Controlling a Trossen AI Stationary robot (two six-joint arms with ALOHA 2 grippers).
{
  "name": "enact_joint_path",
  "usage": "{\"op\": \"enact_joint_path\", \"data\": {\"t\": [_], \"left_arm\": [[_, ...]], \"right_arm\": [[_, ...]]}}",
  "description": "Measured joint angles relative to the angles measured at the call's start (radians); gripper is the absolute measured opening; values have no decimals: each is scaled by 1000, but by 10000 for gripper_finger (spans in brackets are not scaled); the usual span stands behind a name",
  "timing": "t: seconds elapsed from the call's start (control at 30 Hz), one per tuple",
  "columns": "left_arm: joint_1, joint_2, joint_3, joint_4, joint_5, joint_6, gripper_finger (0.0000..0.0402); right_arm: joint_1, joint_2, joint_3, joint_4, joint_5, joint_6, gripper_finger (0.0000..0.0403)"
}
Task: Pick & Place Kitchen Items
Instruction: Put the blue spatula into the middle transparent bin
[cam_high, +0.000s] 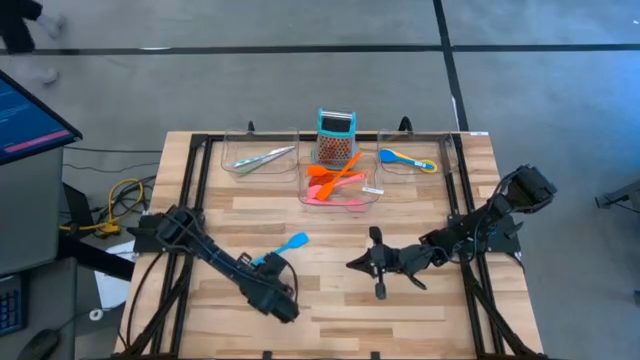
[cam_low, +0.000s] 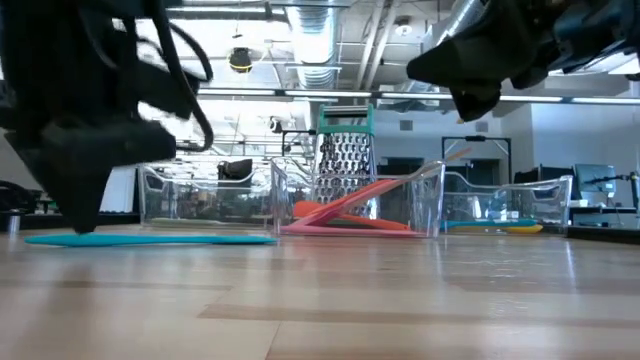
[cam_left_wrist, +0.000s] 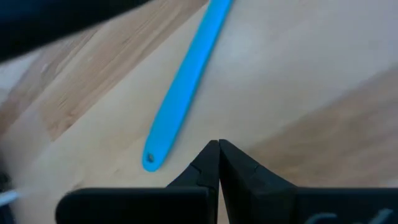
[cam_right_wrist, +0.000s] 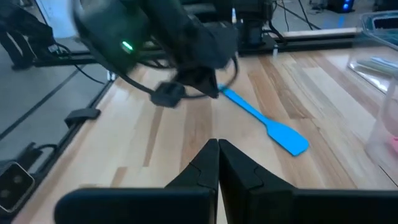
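On the counter (cam_high: 400, 320) lies the blue spatula (cam_high: 294, 242); left end effector (cam_left_wrist: 218, 155), fingers pressed together, sits beside its handle and must open to grasp.

It is a robotics lab or workshop. The wooden tabletop (cam_high: 330, 290) stands on a grey concrete floor (cam_high: 250, 70); exposed ceiling pipes (cam_low: 380, 40), a monitor (cam_high: 25, 115) and loose cables (cam_high: 115, 205) surround it.

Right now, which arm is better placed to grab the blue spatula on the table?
Left. The left gripper is shut just beside the blue spatula's handle end; the right gripper, also shut, sits farther off.
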Motion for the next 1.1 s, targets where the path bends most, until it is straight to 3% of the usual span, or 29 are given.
{"op": "enact_joint_path", "data": {"t": [0.37,0.53,0.7,0.87,1.1], "left_arm": [[-57,-2,26,-136,-29,-113,1],[-62,-2,20,-149,49,-120,1],[-61,-18,-41,-148,50,-120,1],[-46,-173,-163,-134,11,-124,1],[-10,-585,-419,40,-149,-86,1]], "right_arm": [[-27,0,0,-6,2,8,0],[-27,0,0,-6,-19,8,0],[-27,0,0,-5,-21,8,0],[-27,0,0,-10,-21,8,0],[-35,0,-1,-23,-22,8,0]]}}
